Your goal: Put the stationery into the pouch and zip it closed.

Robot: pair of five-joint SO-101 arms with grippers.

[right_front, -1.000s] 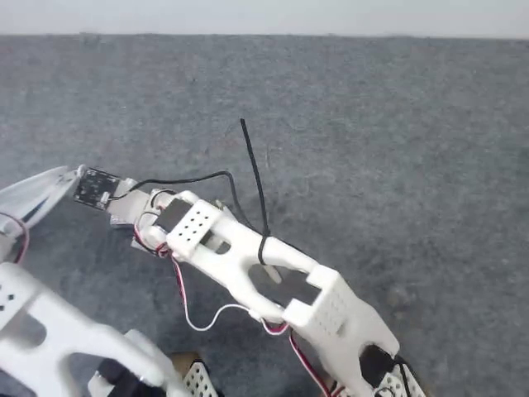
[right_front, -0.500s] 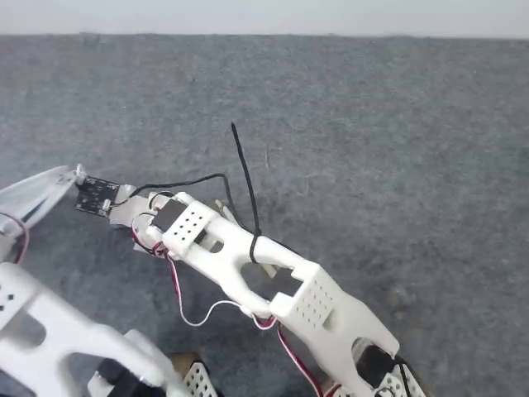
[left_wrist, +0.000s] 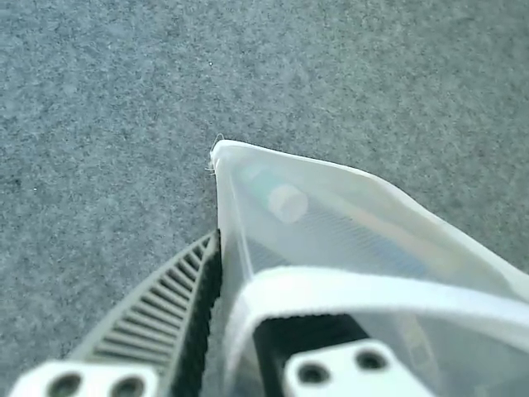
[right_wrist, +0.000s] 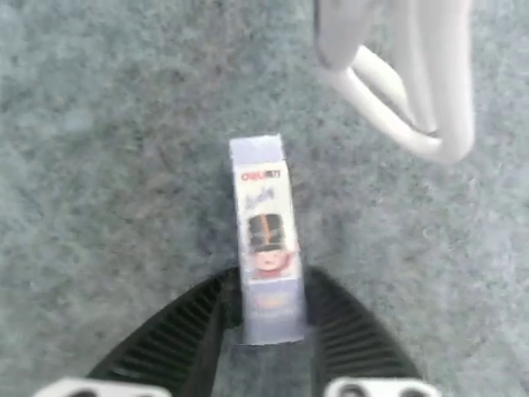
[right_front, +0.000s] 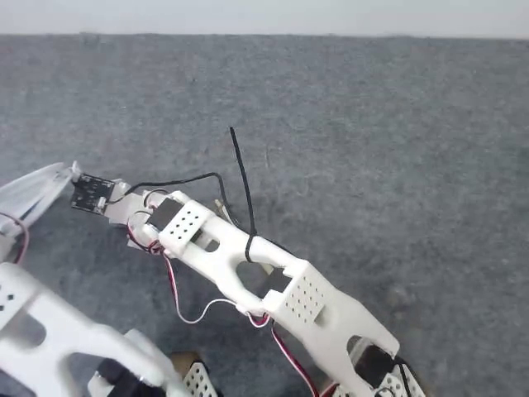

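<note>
The grey carpeted table [right_front: 397, 149] runs back to a pale wall [right_front: 264, 16], and its far half and right side give room to move. At the left side, the translucent white pouch [left_wrist: 347, 223], with faint items inside, has its rim pinched tight in the left gripper [left_wrist: 216, 248]. The right gripper [right_wrist: 269, 310] is narrowed onto a small printed box [right_wrist: 263, 223], with one black finger against each side and carpet beneath.
</note>
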